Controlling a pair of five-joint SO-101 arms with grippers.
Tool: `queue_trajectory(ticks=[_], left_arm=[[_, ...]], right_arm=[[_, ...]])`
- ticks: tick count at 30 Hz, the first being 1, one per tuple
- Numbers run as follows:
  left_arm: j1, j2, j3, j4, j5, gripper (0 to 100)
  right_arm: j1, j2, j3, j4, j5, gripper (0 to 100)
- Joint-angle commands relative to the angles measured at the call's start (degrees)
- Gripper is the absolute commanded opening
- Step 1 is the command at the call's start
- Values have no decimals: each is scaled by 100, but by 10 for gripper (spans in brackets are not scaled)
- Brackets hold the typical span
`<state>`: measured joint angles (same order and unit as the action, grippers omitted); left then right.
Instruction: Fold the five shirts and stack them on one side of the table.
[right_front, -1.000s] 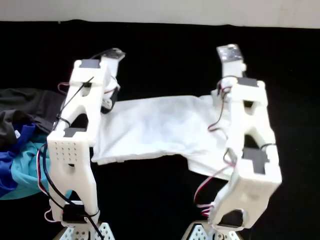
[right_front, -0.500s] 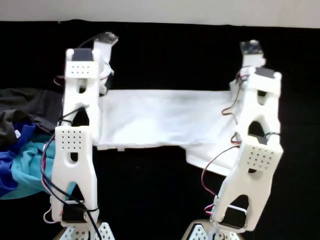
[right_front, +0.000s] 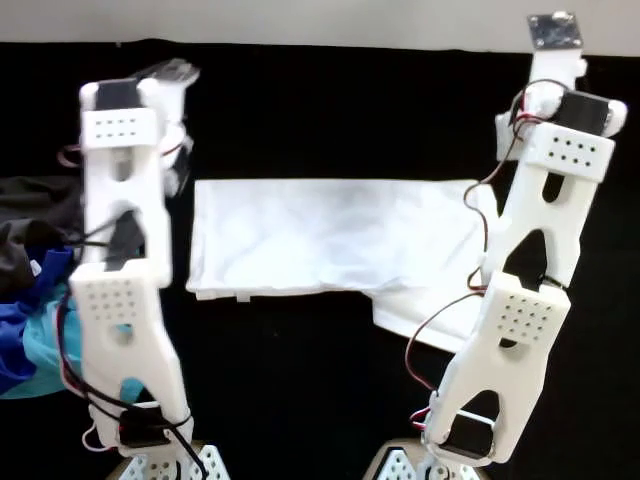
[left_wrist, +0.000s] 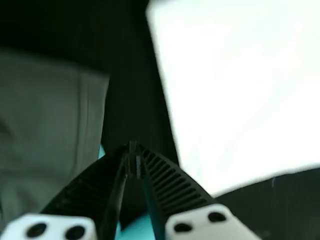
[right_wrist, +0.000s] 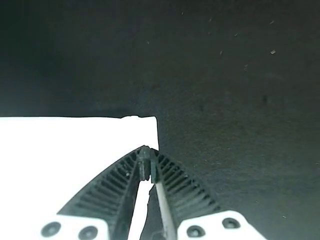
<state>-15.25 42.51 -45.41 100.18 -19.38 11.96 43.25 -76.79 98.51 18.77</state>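
Observation:
A white shirt (right_front: 330, 238) lies folded into a wide flat rectangle in the middle of the black table (right_front: 330, 110), with one layer sticking out at its near right corner. My left gripper (left_wrist: 133, 161) is shut and empty, raised beside the white shirt's (left_wrist: 240, 85) left edge. My right gripper (right_wrist: 146, 164) is shut with nothing in it, hanging just off a corner of the white shirt (right_wrist: 65, 145). The left arm (right_front: 120, 180) stands left of the shirt, the right arm (right_front: 545, 200) to its right.
A loose pile of unfolded shirts lies at the table's left edge: a black one (right_front: 45, 215), a dark blue one (right_front: 20, 335) and a teal one (right_front: 45, 345). A grey-looking garment (left_wrist: 45, 125) shows under my left gripper. Bare black table lies behind and in front of the white shirt.
Both arms have moved apart and back, away from the white shirt. The shirt's far edge has been drawn back and now lies flat and straight.

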Motion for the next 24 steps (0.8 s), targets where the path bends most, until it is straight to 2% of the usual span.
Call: queue_trajectory(ticks=[1,5,8,13,18,22,24], left_arm=[[-629,-637,1508,-519,-299,8],[-1534,-725,2404,-1213,-774,8],[-2220,-725,2598,-1503,-1064,8],[-3046,-769,2580,-1556,-1556,8],[-3389,-998,2220,-1116,-1591,8],[-3284,-1622,2026,-615,-1591,8],[-3160,-2044,2044,-396,-1591,8]], right_arm=[[-84,-75,-681,268,-53,12],[-127,-374,-743,277,-158,12],[-224,-1059,-207,277,-404,12],[-787,-2862,2290,277,-440,12],[-1288,-4426,5385,163,-422,12],[-1332,-5103,7424,-576,-387,12],[-1358,-5358,8356,-1059,-132,12]])
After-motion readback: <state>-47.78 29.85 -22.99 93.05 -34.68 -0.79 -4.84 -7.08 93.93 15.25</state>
